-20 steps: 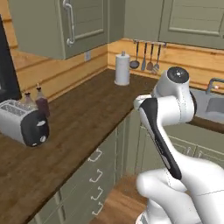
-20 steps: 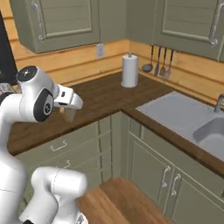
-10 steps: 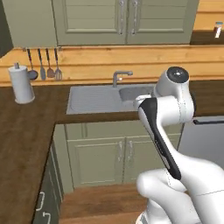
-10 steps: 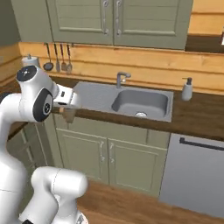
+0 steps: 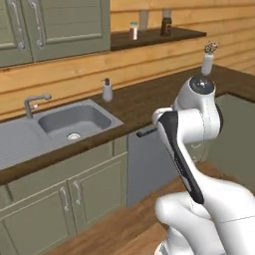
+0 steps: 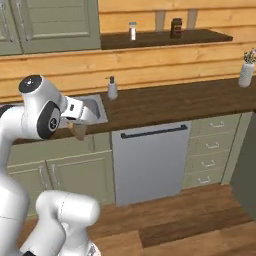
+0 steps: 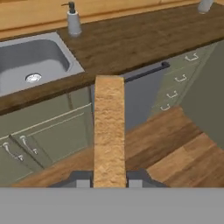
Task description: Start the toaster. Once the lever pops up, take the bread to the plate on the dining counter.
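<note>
- Dark wood counter [image 6: 165,102] is running along the wall under the plank backsplash, grey-green cabinets [image 6: 65,170] below it, wood floor [image 6: 190,215] in front.
- Wall cupboards [image 5: 55,30] are hanging at upper left; beside them a dark shelf [image 6: 165,37] is carrying a small white shaker [image 6: 132,30] and a dark jar [image 6: 176,28], well apart from each other.
- Grey dishwasher front [image 6: 150,162] with a dark bar handle is sitting under the counter, between the sink cabinet and a stack of drawers [image 6: 212,155].
- Steel sink [image 5: 74,119] is set into the counter, drain in the basin, tap [image 5: 35,102] standing at its back edge with the spout over the bowl.
- White arm [image 5: 191,124] is rising in the foreground, its hand held out in front of the sink cabinet, above the floor and clear of the counter.
- White vase [image 6: 245,74] with a small sprig is standing upright far down the counter, near the corner.
- Soap dispenser [image 6: 112,89] is standing upright on the counter just beside the sink's right rim.
- Gripper [image 7: 109,179] is pinching the bread [image 7: 109,131] between its two dark fingertips [image 7: 83,181], one on each flat face.
- The bread is showing edge-on in the hand view, a tan crusty strip running away from the fingers; in the right base view it is hanging as a tan stub [image 6: 79,131] under the hand, in mid-air, touching nothing but the fingers.
</note>
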Robot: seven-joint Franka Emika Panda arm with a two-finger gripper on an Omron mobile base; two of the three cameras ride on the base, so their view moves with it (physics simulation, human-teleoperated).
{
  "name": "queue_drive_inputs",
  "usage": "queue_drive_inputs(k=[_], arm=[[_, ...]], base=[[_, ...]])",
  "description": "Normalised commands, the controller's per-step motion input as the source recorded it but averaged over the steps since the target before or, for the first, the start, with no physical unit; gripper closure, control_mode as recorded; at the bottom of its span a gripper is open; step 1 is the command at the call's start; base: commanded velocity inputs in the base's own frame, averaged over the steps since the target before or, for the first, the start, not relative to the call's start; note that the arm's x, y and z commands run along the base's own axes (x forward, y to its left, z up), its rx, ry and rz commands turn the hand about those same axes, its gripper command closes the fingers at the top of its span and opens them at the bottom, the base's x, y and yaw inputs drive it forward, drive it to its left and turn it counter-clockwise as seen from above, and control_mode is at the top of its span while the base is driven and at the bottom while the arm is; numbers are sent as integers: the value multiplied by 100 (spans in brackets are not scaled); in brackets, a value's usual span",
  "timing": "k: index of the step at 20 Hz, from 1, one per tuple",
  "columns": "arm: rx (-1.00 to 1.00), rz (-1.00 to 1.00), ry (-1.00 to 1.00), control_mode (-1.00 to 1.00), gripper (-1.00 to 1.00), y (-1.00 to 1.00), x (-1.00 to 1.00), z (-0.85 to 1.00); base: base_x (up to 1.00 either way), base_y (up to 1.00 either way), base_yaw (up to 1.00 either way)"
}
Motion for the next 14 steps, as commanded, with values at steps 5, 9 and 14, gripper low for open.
queue_drive_inputs(k=[5,9,14], arm=[[0,0,0,100,100,0,0,0],[0,0,0,100,100,0,0,0],[0,0,0,100,100,0,0,0]], base=[[0,-100,-73],[0,-100,-73],[0,-100,-75]])
